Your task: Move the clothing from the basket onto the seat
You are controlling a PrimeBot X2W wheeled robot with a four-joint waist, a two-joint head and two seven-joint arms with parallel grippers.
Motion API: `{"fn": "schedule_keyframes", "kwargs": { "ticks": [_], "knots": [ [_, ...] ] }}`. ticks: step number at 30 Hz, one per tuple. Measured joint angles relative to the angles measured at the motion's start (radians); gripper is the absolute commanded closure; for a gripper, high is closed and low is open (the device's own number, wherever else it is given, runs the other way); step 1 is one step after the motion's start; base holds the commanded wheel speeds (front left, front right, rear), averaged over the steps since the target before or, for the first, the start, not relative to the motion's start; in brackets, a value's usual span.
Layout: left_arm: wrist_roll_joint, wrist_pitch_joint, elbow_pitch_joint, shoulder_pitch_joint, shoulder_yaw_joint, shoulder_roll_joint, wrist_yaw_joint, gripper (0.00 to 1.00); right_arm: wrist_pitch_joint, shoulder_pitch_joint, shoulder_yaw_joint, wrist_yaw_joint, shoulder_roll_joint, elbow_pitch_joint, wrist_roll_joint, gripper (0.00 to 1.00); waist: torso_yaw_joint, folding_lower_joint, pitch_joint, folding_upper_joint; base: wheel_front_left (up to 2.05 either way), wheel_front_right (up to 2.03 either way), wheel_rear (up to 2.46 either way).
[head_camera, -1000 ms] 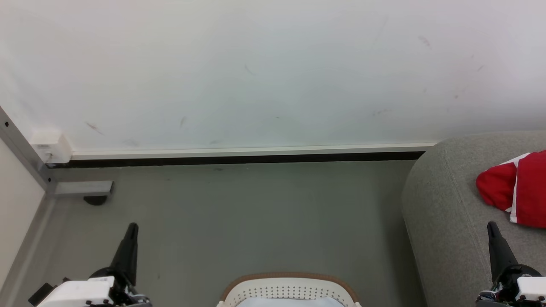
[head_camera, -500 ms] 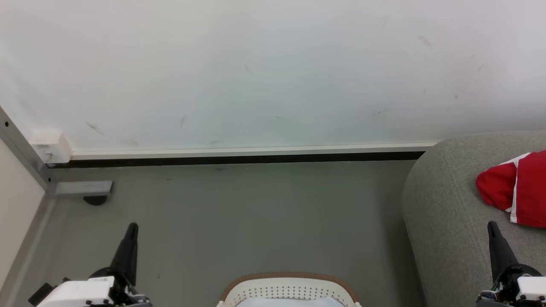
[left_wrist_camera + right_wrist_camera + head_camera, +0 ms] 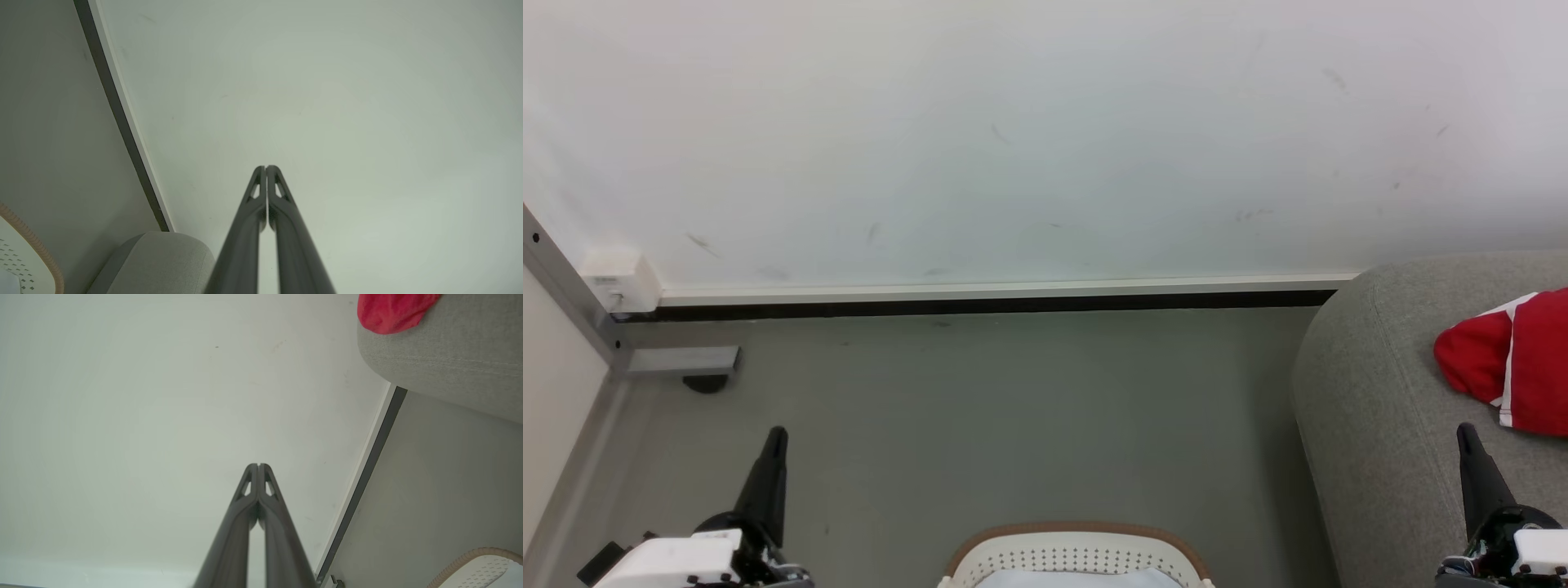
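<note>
In the head view the left gripper (image 3: 776, 437) is clenched shut on nothing, standing over bare grey floor (image 3: 1013, 408). Open floor runs ahead of it to the dark skirting (image 3: 996, 304) under the white wall (image 3: 1013, 147). Ahead and to its left, a small white box (image 3: 614, 282) sits in the corner, its label too small to read. The white basket (image 3: 1078, 529) with its tan rim lies to its right. The right gripper (image 3: 1464, 431), also closed and empty, rises over the grey seat (image 3: 1372, 392), whose rounded edge drops away to its left. The red clothing (image 3: 1503, 359) lies on the seat just ahead and right of its tip, not touching it.

In the left wrist view the left gripper (image 3: 266, 168) has its fingers meeting against the wall. The basket (image 3: 36, 249) rim and a seat (image 3: 163, 261) corner lie low to its left.

In the right wrist view the right gripper (image 3: 258, 466) is likewise closed. The clothing (image 3: 392, 312) overhangs the seat (image 3: 449, 359) edge high to its right, and the basket (image 3: 482, 559) is low to its right.

Nothing has shifted since a second ago.
</note>
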Motion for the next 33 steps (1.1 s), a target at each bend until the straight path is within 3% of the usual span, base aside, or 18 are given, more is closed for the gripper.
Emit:
{"fn": "schedule_keyframes", "kwargs": {
  "ticks": [33],
  "knots": [
    [0.0,0.0,0.0,0.0,0.0,0.0,0.0,1.0,-0.017,-0.001,0.022,0.0,-0.015,-0.008,0.022,1.0,0.0,-0.0001,0.0,0.0,0.0,0.0,0.0]
  ]
}}
